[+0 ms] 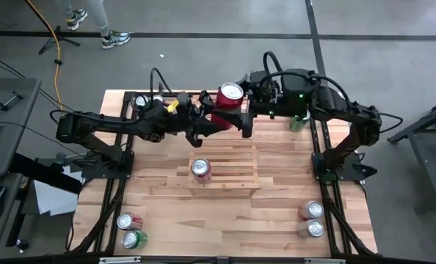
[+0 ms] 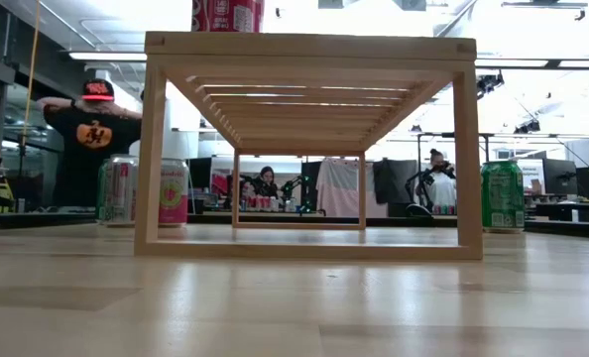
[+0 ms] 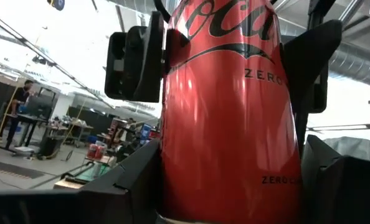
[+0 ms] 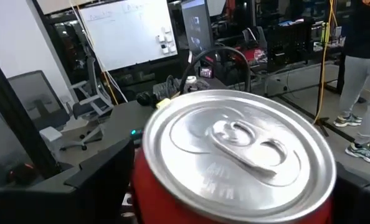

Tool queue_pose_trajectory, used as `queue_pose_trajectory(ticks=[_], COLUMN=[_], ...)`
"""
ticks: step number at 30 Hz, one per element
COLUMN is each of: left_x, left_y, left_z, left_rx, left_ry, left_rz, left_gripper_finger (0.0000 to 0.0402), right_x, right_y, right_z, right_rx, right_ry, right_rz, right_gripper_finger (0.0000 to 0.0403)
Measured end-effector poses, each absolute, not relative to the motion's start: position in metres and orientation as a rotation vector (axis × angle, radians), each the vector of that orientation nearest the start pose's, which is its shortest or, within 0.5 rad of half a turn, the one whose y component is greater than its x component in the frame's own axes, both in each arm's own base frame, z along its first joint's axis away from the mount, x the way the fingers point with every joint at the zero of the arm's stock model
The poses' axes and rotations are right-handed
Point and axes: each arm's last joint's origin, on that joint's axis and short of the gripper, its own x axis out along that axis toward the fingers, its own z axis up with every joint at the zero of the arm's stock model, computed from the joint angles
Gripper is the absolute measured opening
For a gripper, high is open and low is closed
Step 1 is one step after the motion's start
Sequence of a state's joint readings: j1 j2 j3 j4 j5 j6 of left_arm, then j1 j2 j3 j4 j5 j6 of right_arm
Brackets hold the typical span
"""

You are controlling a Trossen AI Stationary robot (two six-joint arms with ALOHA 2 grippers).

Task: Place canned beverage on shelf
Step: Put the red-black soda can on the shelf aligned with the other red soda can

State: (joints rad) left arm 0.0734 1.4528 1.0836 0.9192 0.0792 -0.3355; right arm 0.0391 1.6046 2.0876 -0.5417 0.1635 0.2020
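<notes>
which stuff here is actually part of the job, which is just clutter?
In play:
- red can, gripped between both tools, left tool and right tool
- shelf, one can on it already

Lying about:
- green can at the far edge
- can pairs at near corners

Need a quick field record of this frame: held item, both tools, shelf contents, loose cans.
held item: red Coca-Cola Zero can, upright, in the air above the shelf
left tool: shut on the can's body
right tool: at the same can, grip cannot tell
shelf: one red can on it
loose cans: green can at back right; pairs at front left and front right
</notes>
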Motion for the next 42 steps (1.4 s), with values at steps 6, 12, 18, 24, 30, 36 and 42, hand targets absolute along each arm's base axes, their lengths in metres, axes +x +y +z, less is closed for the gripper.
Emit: queue_pose_trajectory(ticks=[6, 12, 18, 24, 30, 36, 42], left_x=[0.321, 0.320, 0.313, 0.278, 0.215, 0.167, 0.149], left_y=[0.021, 0.022, 0.027, 0.033, 0.026, 0.010, 0.001], left_z=[0.383, 0.385, 0.390, 0.408, 0.425, 0.427, 0.416], left_rx=[-0.285, -0.269, -0.253, -0.191, -0.190, -0.256, -0.283], left_ry=[-0.538, -0.547, -0.556, -0.395, -0.241, -0.304, -0.329], left_rz=[-0.098, -0.073, -0.032, 0.038, 0.060, 0.067, 0.165], left_gripper_finger=[0.0195, 0.0254, 0.0266, 0.0269, 0.0269, 0.0265, 0.0264], right_x=[0.310, 0.307, 0.301, 0.270, 0.255, 0.260, 0.284], right_y=[0.008, 0.007, 0.006, 0.007, 0.031, 0.064, 0.093], right_z=[0.531, 0.527, 0.524, 0.522, 0.476, 0.410, 0.360], right_rx=[0.196, 0.189, 0.151, 0.097, 0.064, 0.204, 0.295], right_ry=[0.038, 0.095, 0.142, 0.281, 0.538, 0.403, 0.176], right_rz=[-0.129, -0.141, -0.167, -0.237, -0.277, -0.178, -0.126], right_gripper_finger=[0.0321, 0.0284, 0.0284, 0.0284, 0.0284, 0.0284, 0.0284])
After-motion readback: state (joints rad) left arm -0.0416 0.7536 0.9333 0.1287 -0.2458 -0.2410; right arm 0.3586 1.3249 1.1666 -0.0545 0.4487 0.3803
